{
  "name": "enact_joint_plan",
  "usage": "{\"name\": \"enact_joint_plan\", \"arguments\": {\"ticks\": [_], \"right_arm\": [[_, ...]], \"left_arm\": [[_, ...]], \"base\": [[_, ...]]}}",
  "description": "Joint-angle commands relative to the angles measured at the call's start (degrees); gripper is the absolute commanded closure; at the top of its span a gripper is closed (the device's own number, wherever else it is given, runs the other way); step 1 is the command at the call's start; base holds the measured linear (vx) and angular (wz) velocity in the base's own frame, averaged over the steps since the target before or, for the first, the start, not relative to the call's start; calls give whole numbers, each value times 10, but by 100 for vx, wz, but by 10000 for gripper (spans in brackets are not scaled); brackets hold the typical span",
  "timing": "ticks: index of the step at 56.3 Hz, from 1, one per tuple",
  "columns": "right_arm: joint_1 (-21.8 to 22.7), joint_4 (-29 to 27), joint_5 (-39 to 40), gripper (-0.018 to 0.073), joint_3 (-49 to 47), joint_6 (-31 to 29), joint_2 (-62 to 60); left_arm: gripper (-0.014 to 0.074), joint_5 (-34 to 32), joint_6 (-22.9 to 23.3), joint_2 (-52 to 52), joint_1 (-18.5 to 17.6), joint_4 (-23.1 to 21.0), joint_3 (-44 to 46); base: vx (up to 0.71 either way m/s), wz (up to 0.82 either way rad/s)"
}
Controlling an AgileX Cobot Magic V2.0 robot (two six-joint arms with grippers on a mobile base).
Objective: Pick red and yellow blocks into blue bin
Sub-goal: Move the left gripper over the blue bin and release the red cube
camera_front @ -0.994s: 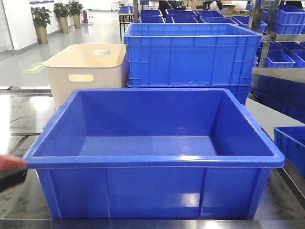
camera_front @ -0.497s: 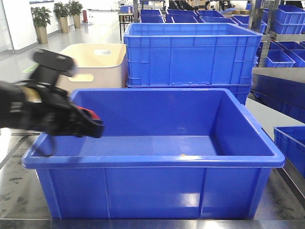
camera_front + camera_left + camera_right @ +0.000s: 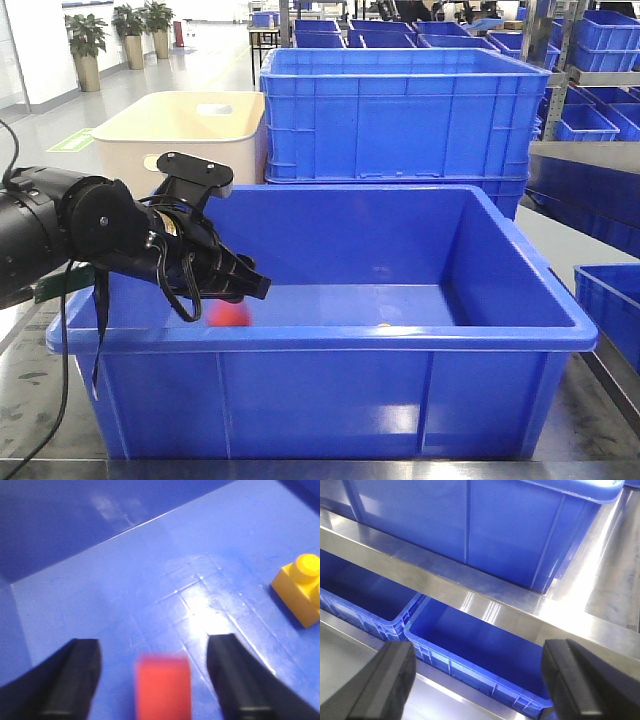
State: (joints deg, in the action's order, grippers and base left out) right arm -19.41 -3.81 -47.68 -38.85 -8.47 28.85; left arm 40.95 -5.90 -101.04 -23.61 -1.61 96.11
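Observation:
The blue bin (image 3: 320, 338) stands front and centre on the steel table. My left gripper (image 3: 247, 286) reaches in over its left rim, open. In the left wrist view the red block (image 3: 163, 686) shows blurred between the spread fingers (image 3: 75, 680) of the left gripper (image 3: 152, 647), touching neither. From the front, the red block (image 3: 228, 313) is a blur just below the gripper, inside the bin. The yellow block (image 3: 302, 589) lies studs up on the bin floor (image 3: 175, 580), to the right. My right gripper (image 3: 480, 680) is open and empty, away from the blocks.
Behind the bin stand a cream tub (image 3: 185, 140) with handle cut-outs and a ribbed blue crate (image 3: 400, 115). Another blue bin (image 3: 610, 300) sits low at the right. Under my right gripper are a steel rail (image 3: 485, 595) and lower blue trays (image 3: 485, 645).
My left arm swung in from the left over the bin's rim with the red block. Its jaws are now apart and the block is loose below them.

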Motion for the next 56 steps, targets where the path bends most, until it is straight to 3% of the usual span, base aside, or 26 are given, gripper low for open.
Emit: {"name": "enact_joint_plan", "arguments": {"ticks": [1,16,32,49,56], "right_arm": [[-1,1,38,1,-16,-1,2],[-1,1,30,1,-16,-1,2],[-1,1,30,1,-16,-1,2],[-1,1,30,1,-16,-1,2],[-1,1,30,1,-16,-1,2]], "left_arm": [[-61,-40,5,30,-2,-2,21],[-62,-37,3,54,-2,-2,21],[7,22,3,186,-3,-22,2],[46,-18,-61,431,-3,-144,-224],[46,-18,-72,520,-3,-153,-312]], "base": [[0,0],[0,0],[0,0],[0,0],[0,0]]}}
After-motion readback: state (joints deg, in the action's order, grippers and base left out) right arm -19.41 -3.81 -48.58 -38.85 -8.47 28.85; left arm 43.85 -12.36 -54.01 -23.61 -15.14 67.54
